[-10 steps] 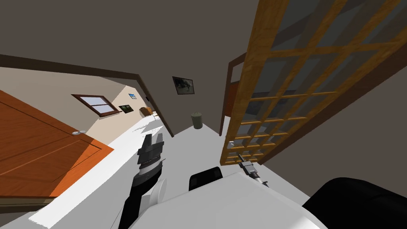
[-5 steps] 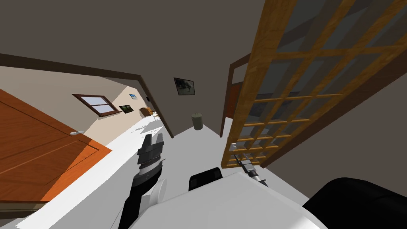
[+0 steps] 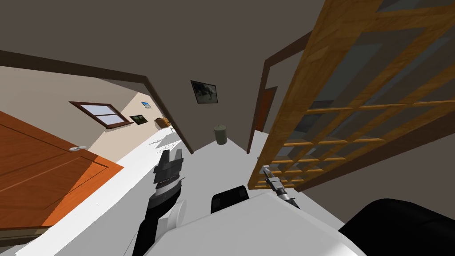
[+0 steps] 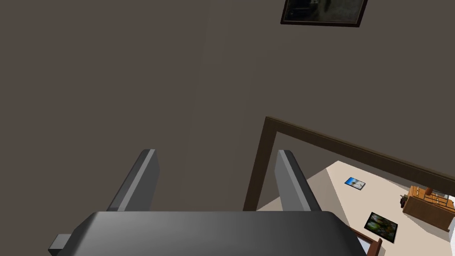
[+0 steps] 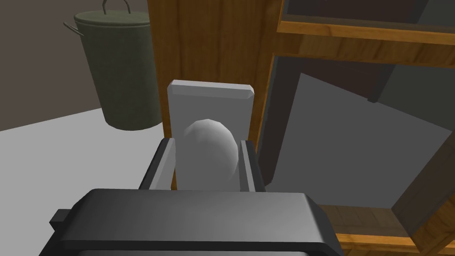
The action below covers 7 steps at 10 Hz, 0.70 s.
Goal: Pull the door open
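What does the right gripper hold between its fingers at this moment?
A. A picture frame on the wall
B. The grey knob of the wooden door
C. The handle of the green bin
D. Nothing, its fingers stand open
B: in the right wrist view the right gripper presses its two fingers against the sides of the grey knob on the wooden door.
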Tool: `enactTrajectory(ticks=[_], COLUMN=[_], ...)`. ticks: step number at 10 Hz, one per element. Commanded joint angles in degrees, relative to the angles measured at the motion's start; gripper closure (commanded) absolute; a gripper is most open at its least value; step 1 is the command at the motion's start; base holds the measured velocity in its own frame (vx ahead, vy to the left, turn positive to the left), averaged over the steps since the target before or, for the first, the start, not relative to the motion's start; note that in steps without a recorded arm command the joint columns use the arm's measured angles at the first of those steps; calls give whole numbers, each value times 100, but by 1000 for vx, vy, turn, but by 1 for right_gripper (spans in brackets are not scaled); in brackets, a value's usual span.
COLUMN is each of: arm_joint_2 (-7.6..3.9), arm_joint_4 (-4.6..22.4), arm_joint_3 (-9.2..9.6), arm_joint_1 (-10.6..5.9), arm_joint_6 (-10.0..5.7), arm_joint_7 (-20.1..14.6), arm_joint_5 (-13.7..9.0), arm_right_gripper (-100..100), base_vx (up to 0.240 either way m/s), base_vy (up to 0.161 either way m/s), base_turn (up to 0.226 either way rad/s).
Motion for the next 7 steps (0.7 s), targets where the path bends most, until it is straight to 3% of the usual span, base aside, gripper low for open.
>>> enactTrajectory(ticks=[1, 4, 7], arm_joint_2=[11, 11, -74], arm_joint_4=[1, 1, 112], arm_joint_3=[15, 15, 112], arm_joint_1=[12, 12, 25], arm_joint_6=[-3, -3, -136], arm_joint_7=[-2, -2, -111], arm_joint_5=[7, 7, 86], arm_right_gripper=[100, 100, 100], base_vx=[-34, -12, -176], base_vy=[-1, 1, -32], base_turn=[13, -2, 110])
